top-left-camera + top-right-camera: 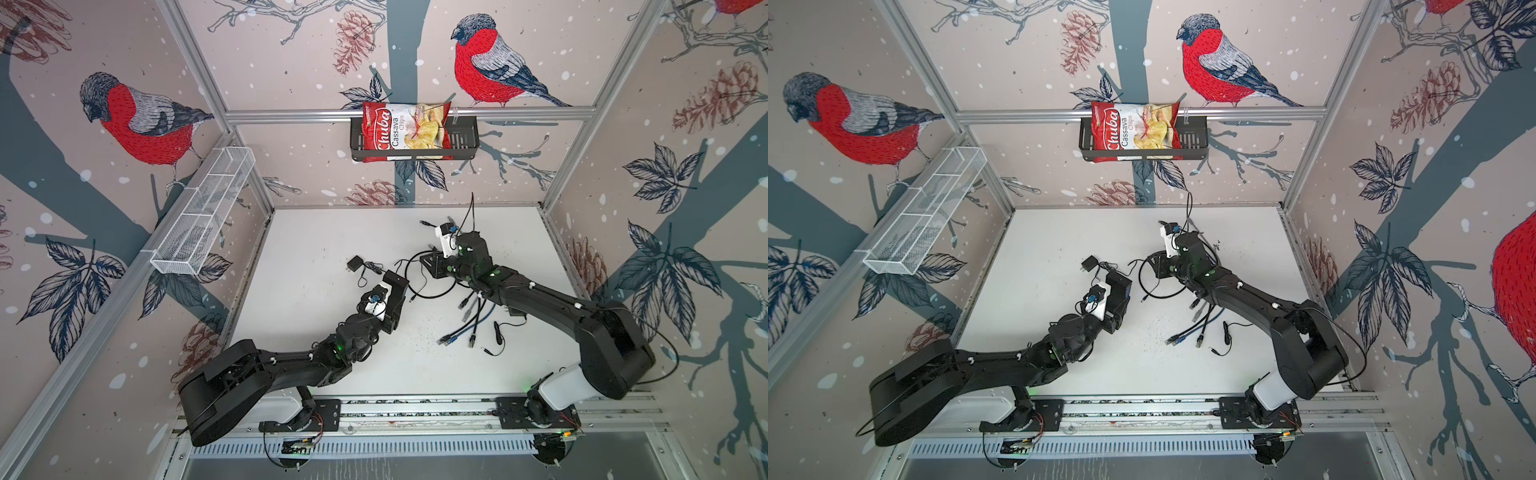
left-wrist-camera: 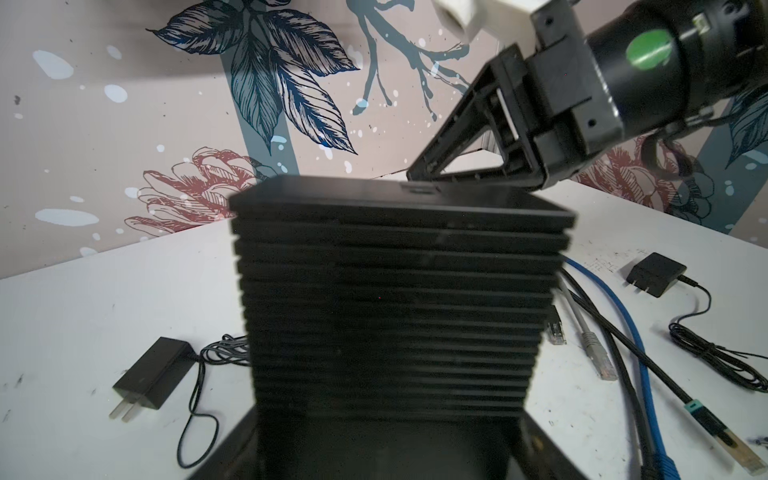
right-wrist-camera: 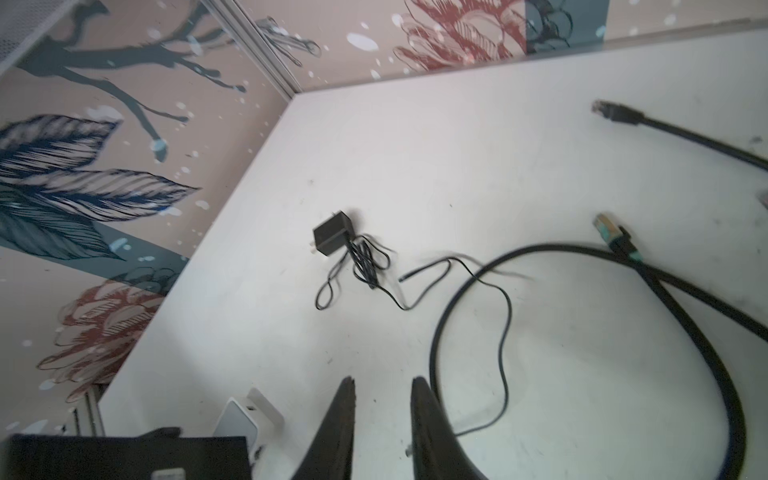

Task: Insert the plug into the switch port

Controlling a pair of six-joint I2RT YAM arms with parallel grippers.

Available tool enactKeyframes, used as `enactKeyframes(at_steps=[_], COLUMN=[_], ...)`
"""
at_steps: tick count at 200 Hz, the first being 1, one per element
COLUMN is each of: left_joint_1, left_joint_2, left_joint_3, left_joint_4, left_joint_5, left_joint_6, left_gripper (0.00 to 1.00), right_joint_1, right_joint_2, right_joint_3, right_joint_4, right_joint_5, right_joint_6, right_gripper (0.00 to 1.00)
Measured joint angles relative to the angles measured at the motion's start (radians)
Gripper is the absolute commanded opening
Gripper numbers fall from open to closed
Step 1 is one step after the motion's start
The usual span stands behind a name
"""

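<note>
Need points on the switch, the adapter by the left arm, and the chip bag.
switch (image 2: pixel 395 299): left wrist view, on its ribbed side.
adapter (image 3: pixel 332 239): right wrist view, on the black body.
chip bag (image 1: pixel 386 133): in a top view, on the red logo panel.

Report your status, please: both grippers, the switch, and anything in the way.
Left gripper shut on switch. Right gripper open, empty, tips at switch edge. Plug seating: cannot tell. Loose cables lie nearby.

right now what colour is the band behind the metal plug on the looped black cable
Teal. The band shows best in the right wrist view.
</note>
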Motion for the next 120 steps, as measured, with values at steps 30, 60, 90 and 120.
enactKeyframes(at_steps=[30,60,90,120], left_joint_1=[0.000,0.000,0.000,0.000], left_joint_2=[-0.029,-0.051,-0.064,-0.074], left_joint_3=[-0.008,-0.019,-0.031,-0.039], left_joint_4=[-0.023,-0.046,-0.050,-0.051], left_joint_5=[-0.018,-0.019,-0.021,-0.021], left_joint_6=[-0.003,-0.011,-0.018,-0.017], left_gripper=[0.49,0.49,0.49,0.48], right_joint_1=[0.035,0.084,0.121,0.166], right_joint_2=[0.047,0.097,0.131,0.173], right_joint_3=[0.010,0.026,0.031,0.056], right_joint_4=[-0.090,-0.151,-0.195,-0.245], right_joint_5=[0.045,0.084,0.134,0.174], right_joint_6=[0.029,0.083,0.142,0.187], right_gripper=[0.26,0.27,0.30,0.29])
